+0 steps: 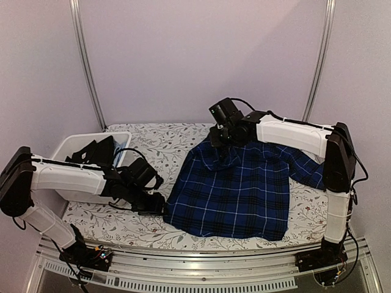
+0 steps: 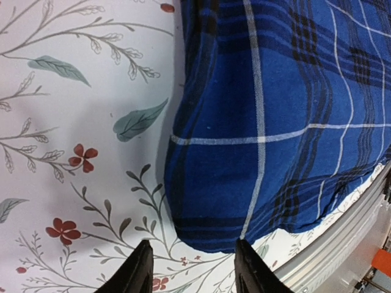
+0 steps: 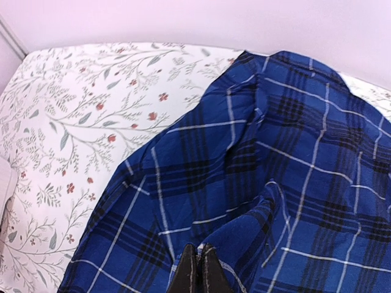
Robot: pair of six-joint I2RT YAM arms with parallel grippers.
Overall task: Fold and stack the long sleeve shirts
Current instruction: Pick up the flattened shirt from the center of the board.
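Observation:
A navy blue plaid shirt [image 1: 235, 189] lies spread on the flowered table cover, its hem toward the near edge. My right gripper [image 1: 221, 139] is shut on the shirt's fabric near the collar end and holds a fold of it [image 3: 256, 232] lifted. My left gripper [image 1: 156, 204] is open at the shirt's near left corner [image 2: 214, 235], low over the table, with the corner just ahead of the fingertips [image 2: 137, 268] and not held. Dark fabric [image 1: 91, 152] lies in the white bin.
A white bin [image 1: 70, 146] stands at the left of the table, behind my left arm. The table's metal front rail [image 1: 201, 265] runs along the near edge; it shows in the left wrist view [image 2: 342, 226]. Flowered cover [image 1: 159, 143] lies bare left of the shirt.

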